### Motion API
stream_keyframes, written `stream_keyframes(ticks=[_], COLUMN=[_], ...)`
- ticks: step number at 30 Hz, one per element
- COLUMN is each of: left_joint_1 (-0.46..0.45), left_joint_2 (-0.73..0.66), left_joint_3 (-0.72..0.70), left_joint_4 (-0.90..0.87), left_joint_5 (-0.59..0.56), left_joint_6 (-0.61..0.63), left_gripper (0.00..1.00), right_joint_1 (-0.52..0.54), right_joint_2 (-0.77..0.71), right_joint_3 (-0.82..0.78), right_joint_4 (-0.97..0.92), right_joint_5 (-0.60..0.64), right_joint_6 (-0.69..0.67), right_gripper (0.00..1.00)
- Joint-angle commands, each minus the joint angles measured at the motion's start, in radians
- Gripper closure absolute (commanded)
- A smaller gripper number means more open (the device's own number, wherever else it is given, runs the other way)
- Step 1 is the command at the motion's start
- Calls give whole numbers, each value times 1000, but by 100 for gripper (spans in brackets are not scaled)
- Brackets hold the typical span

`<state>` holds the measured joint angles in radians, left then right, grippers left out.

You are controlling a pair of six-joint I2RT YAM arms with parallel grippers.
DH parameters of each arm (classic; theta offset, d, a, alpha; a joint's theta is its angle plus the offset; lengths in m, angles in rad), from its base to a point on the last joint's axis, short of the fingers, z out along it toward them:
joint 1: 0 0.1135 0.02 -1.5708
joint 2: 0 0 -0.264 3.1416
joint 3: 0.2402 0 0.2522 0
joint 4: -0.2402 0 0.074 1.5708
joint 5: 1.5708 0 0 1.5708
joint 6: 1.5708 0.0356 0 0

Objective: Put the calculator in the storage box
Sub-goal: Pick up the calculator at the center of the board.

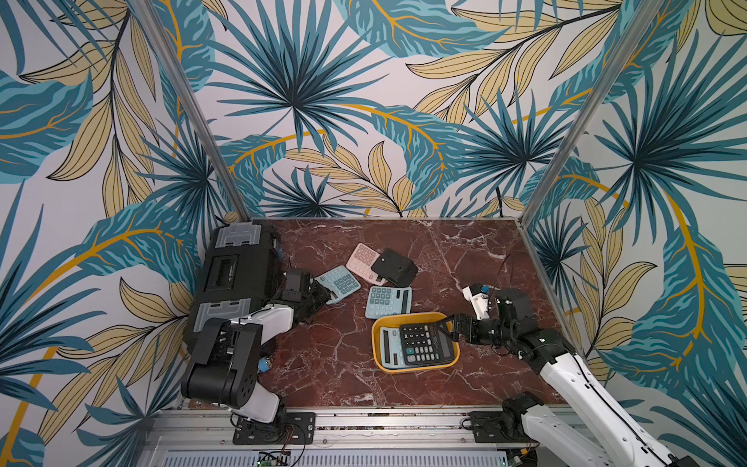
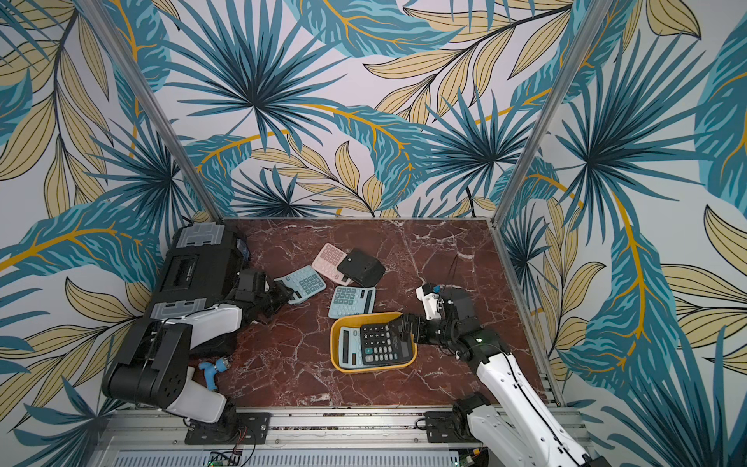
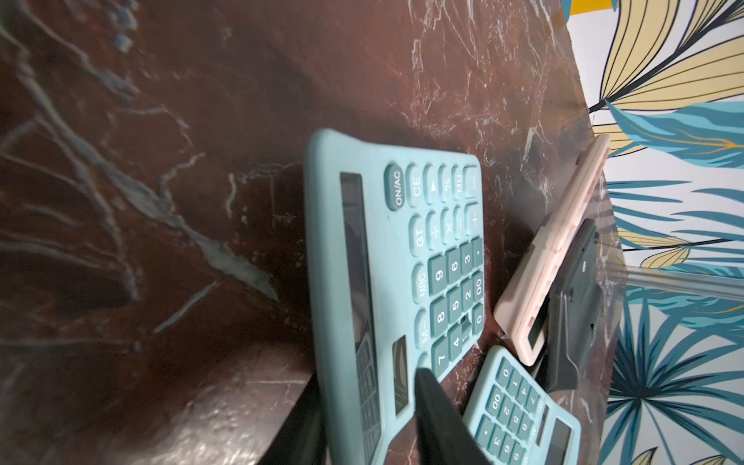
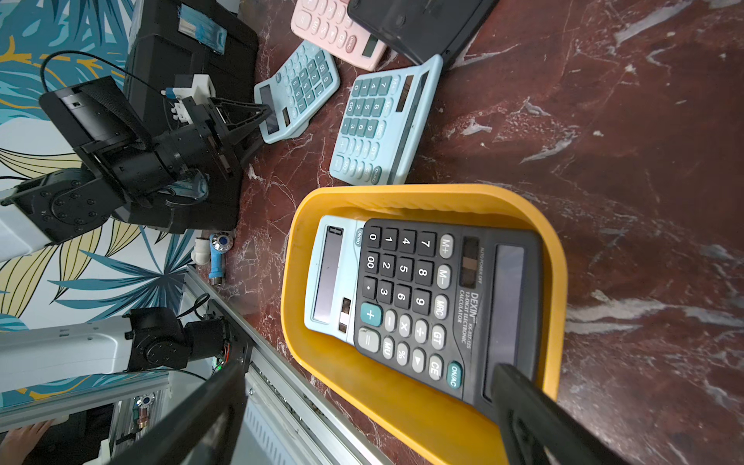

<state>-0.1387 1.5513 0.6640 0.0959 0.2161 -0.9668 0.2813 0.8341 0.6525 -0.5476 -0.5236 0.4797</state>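
The left gripper [image 1: 324,298] pinches the edge of the light-blue plastic calculator [image 1: 340,283], left of centre. The right gripper [image 1: 444,328] gapes wide and empty above the shallow yellow plastic tray [image 1: 378,352], lower centre.

calc [image 1: 426,343] on 2nd calc [image 1: 389,347] in storage box [image 1: 408,368], toolbox [image 1: 234,275] well apart to its left.

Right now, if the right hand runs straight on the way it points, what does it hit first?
Probably the black calculator, lying on a light blue one in the yellow storage box. The open right hand hovers over its display end; height above it is unclear.
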Motion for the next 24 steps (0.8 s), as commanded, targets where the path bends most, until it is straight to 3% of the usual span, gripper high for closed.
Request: stream_keyframes(ticks=[1,4,9,24], left_joint_1=[10,17,17,17], left_joint_2=[18,4,-84,-413], left_joint_3=[-15,-8,-6,97], left_joint_4=[51,24,-37,-370], left_joint_5=[39,70,68,108], left_joint_6=[-12,-10,7,134], left_gripper=[74,85,92,95], right_joint_1=[2,2,2,2], right_joint_2=[-6,-12,-18,1], right_joint_3=[-11,-10,-14,14], right_joint_4=[-19,-25,-30,-37], right_joint_5=[9,10,14,37], right_joint_6=[8,6,5,25], right_gripper=[1,1,0,1])
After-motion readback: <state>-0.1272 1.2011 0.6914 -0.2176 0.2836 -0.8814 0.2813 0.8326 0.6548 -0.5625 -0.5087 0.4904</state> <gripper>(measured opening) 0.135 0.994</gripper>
